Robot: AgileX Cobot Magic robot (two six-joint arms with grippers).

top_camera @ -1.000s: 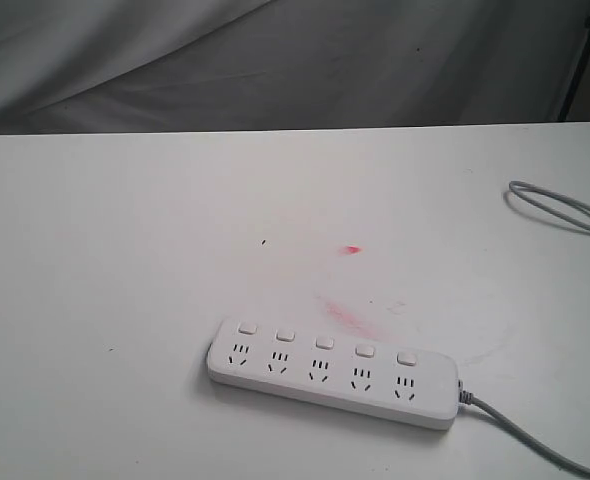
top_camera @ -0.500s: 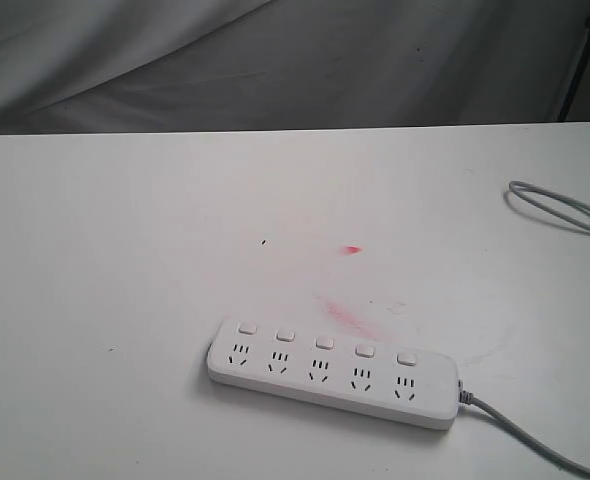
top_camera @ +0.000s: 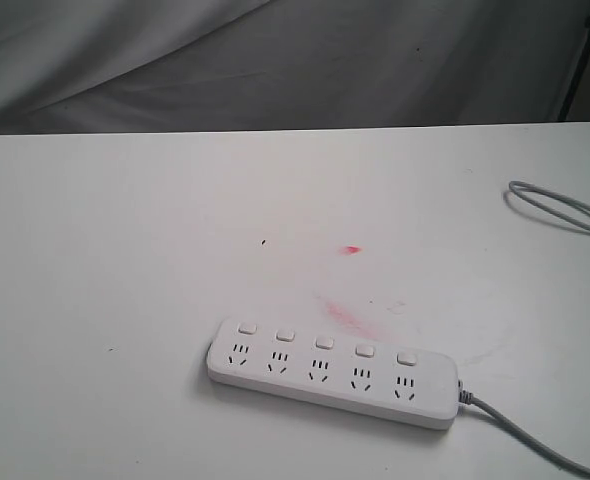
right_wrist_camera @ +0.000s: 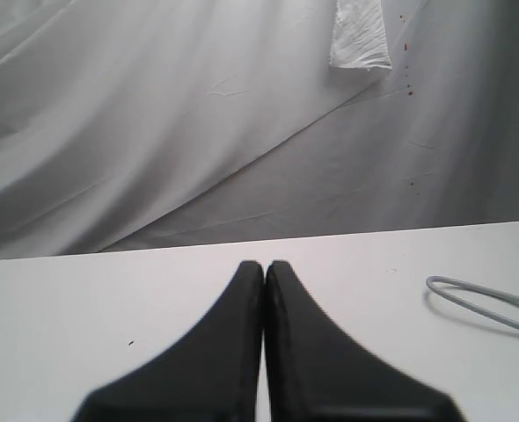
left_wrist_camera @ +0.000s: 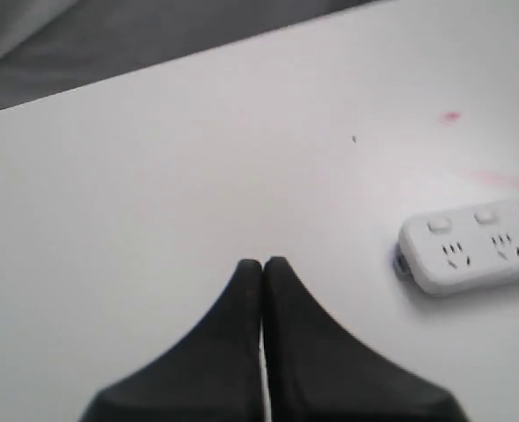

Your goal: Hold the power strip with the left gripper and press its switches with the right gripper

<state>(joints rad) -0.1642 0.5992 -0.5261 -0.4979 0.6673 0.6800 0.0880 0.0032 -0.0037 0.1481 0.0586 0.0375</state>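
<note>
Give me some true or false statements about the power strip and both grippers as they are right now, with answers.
1. The power strip lies flat on the white table, sockets facing up. True.
2. The left gripper is clamped on the strip. False: its jaws are shut on nothing, apart from the strip.
3. The right gripper has its jaws shut. True.
4. The strip carries three switches. False: five switches sit in a row.
5. A loop of grey cable lies on the table apart from the strip. True.

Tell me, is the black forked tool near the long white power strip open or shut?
Shut: the black left tool has both tips together, gripping nothing.
</note>
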